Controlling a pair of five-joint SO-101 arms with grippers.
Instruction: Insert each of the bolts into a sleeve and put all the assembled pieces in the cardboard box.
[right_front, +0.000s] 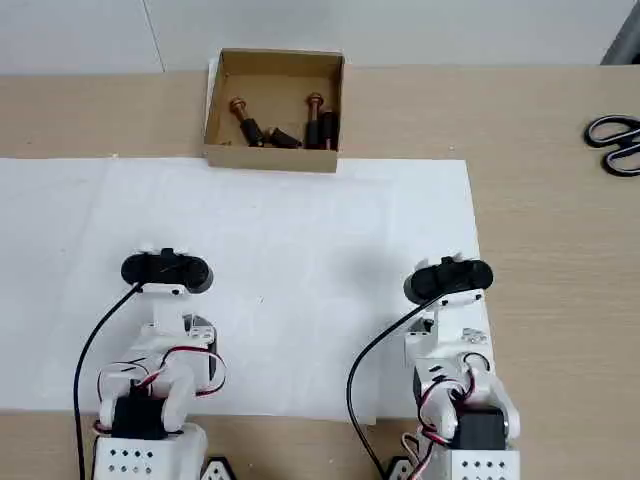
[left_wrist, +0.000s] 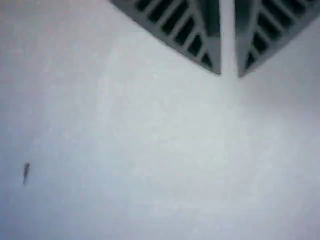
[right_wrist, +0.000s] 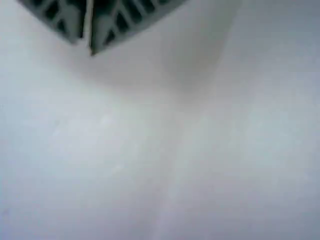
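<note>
Bolts (right_front: 283, 122) look sleeved and lie inside the box (right_front: 270, 157) at the far side of the tabletop (right_front: 540, 200), well apart from both arms. Left claw (left_wrist: 229, 75) is closed on nothing, right claw (right_wrist: 86, 47) likewise, both over the paper (right_front: 300, 260). The job looks finished: park clear of the box and count the pieces.

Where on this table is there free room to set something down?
The white sheet lies bare between the cardboard box and both arms. Bare tabletop also runs from the box to the scissors. Crowded: inside the box, with the assembled bolts.
</note>
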